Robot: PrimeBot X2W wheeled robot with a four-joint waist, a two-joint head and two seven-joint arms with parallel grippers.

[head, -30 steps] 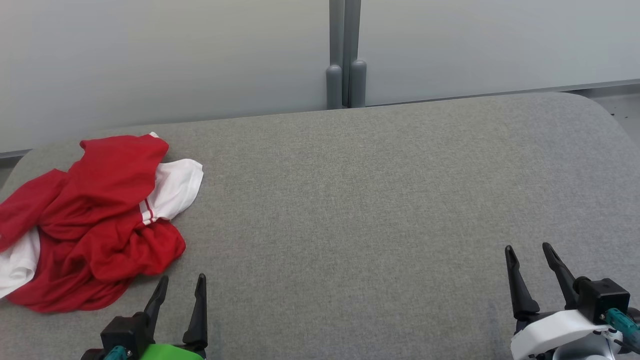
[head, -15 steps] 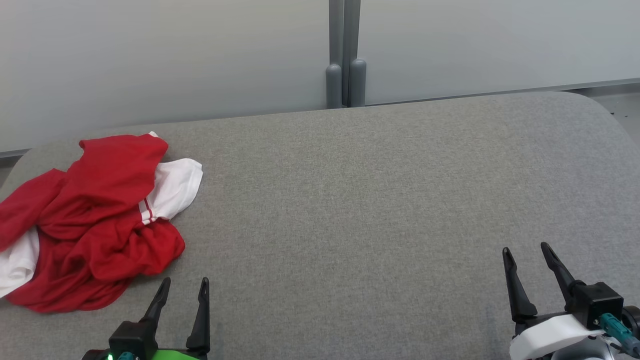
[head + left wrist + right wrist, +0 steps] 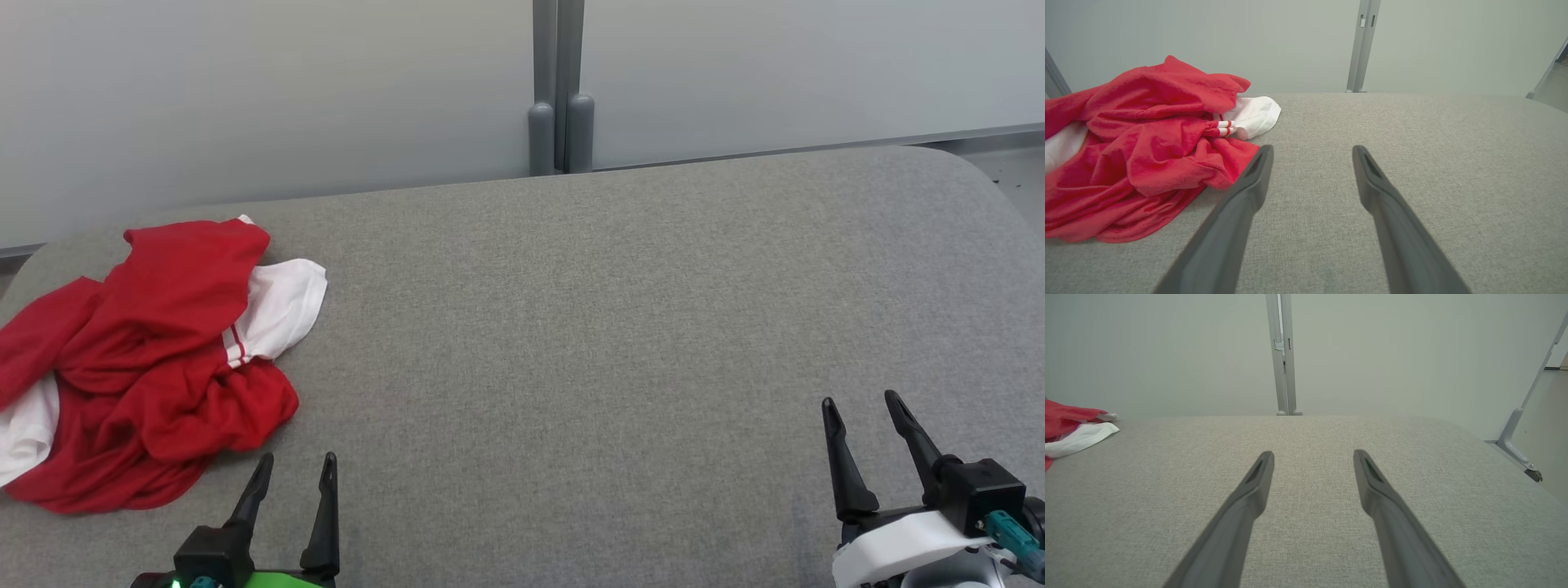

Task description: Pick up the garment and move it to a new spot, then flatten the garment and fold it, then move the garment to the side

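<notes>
I work in what looks like a bare lab or office test bay. Before me a grey fabric-covered tabletop (image 3: 620,327) with rounded corners runs up to plain pale partition panels (image 3: 245,98), joined by a grey metal post (image 3: 558,82). A metal foot (image 3: 1511,433) braces a panel at my right.

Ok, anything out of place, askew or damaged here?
Nothing damaged or spilled. The red-and-white garment lies crumpled at the left end of the grey surface, not yet picked up. Left gripper and right gripper are open and empty.
</notes>
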